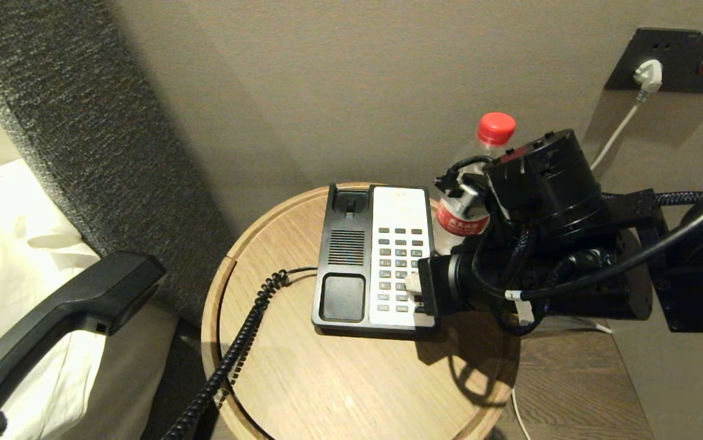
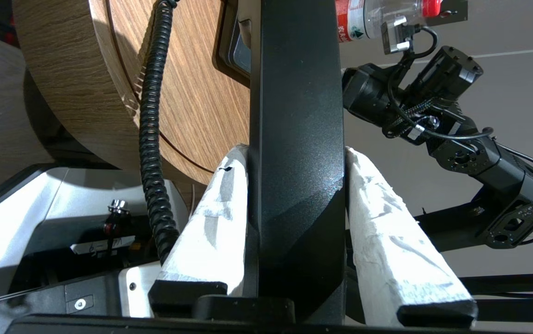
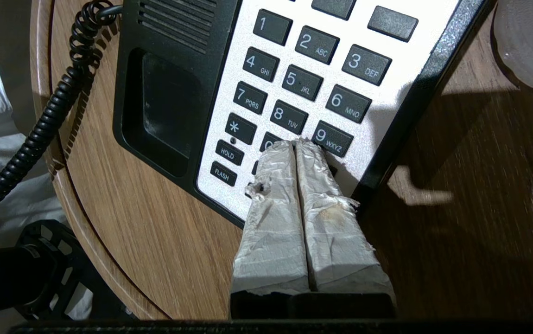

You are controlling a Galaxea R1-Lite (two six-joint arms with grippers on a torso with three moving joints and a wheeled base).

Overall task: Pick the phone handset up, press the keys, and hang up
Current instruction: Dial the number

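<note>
Right wrist view: the right gripper [image 3: 295, 144], its two taped fingers [image 3: 273, 199] pressed together with nothing between them, rests its tips on the bottom row of the phone's keypad [image 3: 294, 79], covering the zero key beside the nine. The key-pressing step appears to be in hand, with the pick-up done and the hang-up yet to come. The handset [image 1: 64, 311] hangs in the air well off the left side of the round wooden table [image 1: 339, 379], over the white bedding [image 1: 15, 244], its coiled cord [image 1: 235, 348] trailing back across the tabletop to the phone [image 1: 376, 256]. In the left wrist view the left gripper [image 2: 296, 153] clamps the handset's slim middle between both padded fingers, one on each flank. In the head view the right arm reaches in level from the right, wrist low over the phone's near right corner, just in front of a water bottle [image 1: 471, 183] with a red cap standing behind it. The empty cradle [image 1: 344, 244] on the phone's left half lies open to view. The next move likely calls for a short lift of the closed fingertips and a small shift to another key, or a withdrawal to the right so the left arm can bring the handset back over the cradle; the cord's slack and the bottle close by both ask for care.
</note>
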